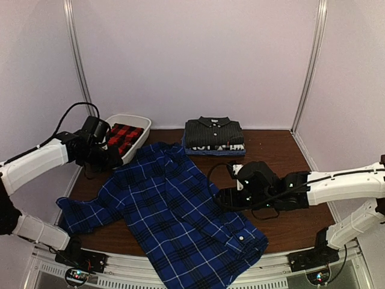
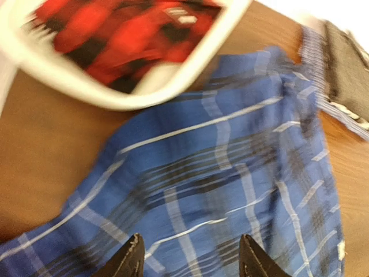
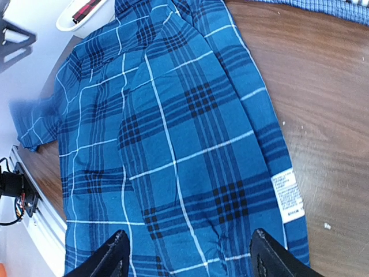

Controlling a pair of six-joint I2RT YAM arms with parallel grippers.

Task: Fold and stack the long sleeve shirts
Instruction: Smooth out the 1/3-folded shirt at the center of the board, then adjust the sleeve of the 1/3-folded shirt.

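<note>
A large blue-and-black plaid shirt (image 1: 174,211) lies spread across the table, one sleeve reaching left. My left gripper (image 1: 117,158) hovers open over its upper left part, near the tub; its fingertips (image 2: 131,254) stand apart with only cloth (image 2: 230,173) below them. At the shirt's right edge my right gripper (image 1: 225,197) is open too, fingertips (image 3: 115,248) wide above the plaid cloth (image 3: 173,150) and its white care label (image 3: 286,195). A folded dark charcoal striped shirt (image 1: 213,131) tops a stack at the back. A red-and-black plaid shirt (image 1: 124,137) lies in the tub.
A white plastic tub (image 1: 139,123) stands at the back left, its rim (image 2: 190,69) close to my left gripper. Beneath the charcoal shirt lies a folded blue checked garment (image 1: 210,151). Bare brown table (image 1: 283,150) shows to the right. White walls enclose the space.
</note>
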